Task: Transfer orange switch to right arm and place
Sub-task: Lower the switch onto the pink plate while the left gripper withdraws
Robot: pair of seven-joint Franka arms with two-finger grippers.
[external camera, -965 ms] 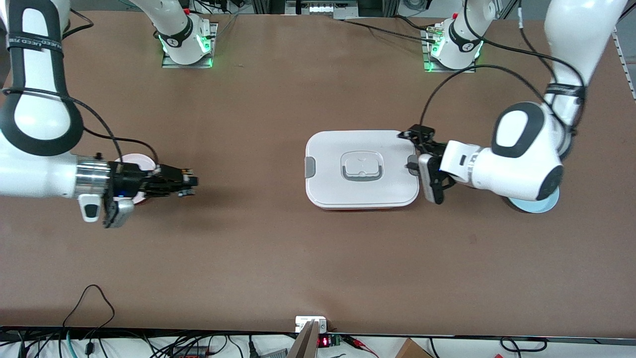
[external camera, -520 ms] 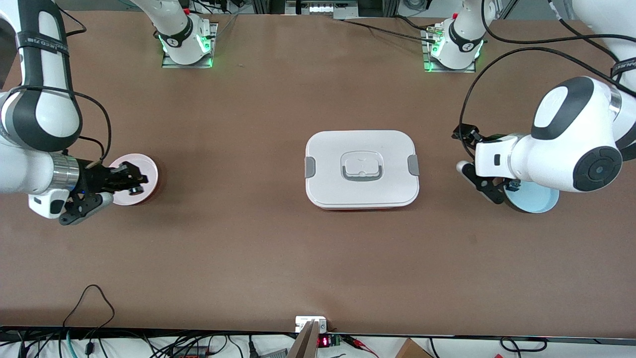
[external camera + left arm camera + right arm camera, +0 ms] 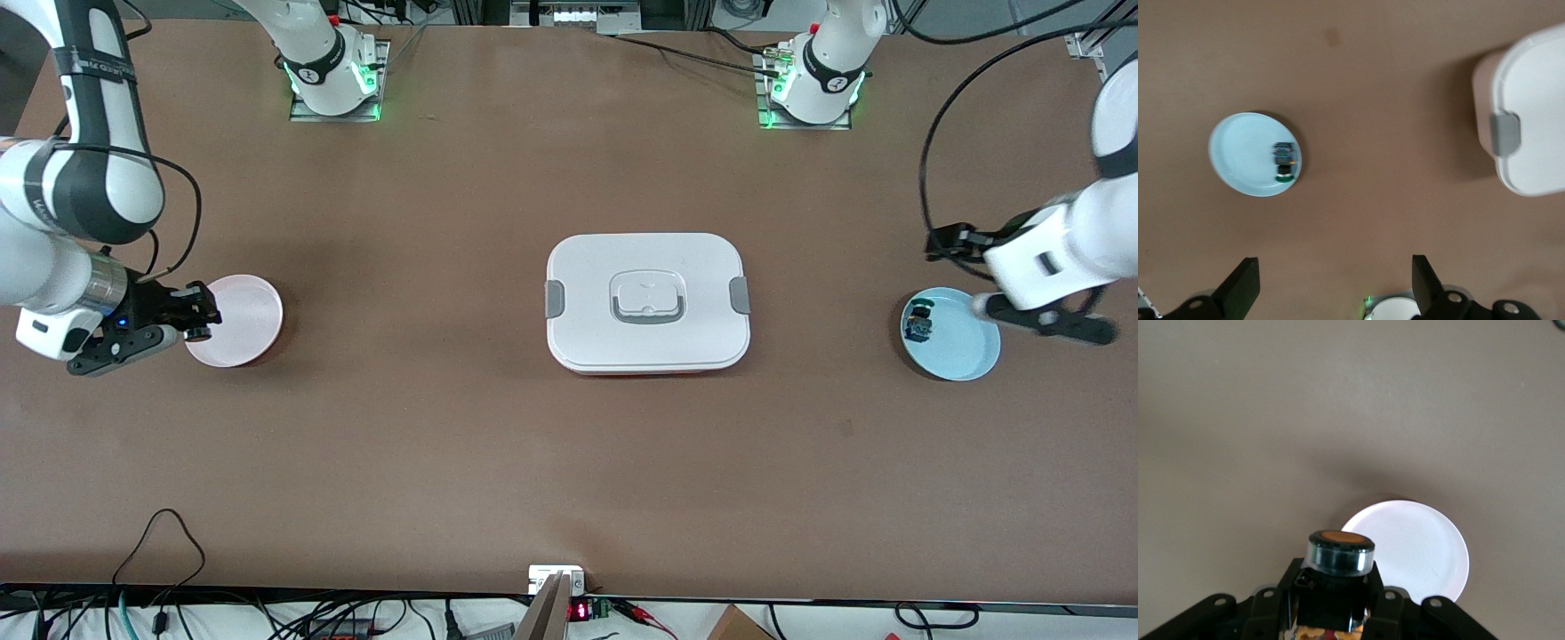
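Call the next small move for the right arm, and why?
Probably ease the right gripper inward over the pink plate, then lower and release. It is shut on the orange switch but sits only at the plate's rim. The left gripper is open, waiting over the table beside the blue plate.

This is my robotics lab bench. My two arms are bolted to metal base plates [image 3: 336,111] lit with green status lights along the far edge of a plain brown table [image 3: 498,444]. Loose black cables [image 3: 160,533] trail over the near edge, next to a small circuit board with a red digit display [image 3: 580,611]. A white lidded container [image 3: 647,302] sits mid-table as a test prop.
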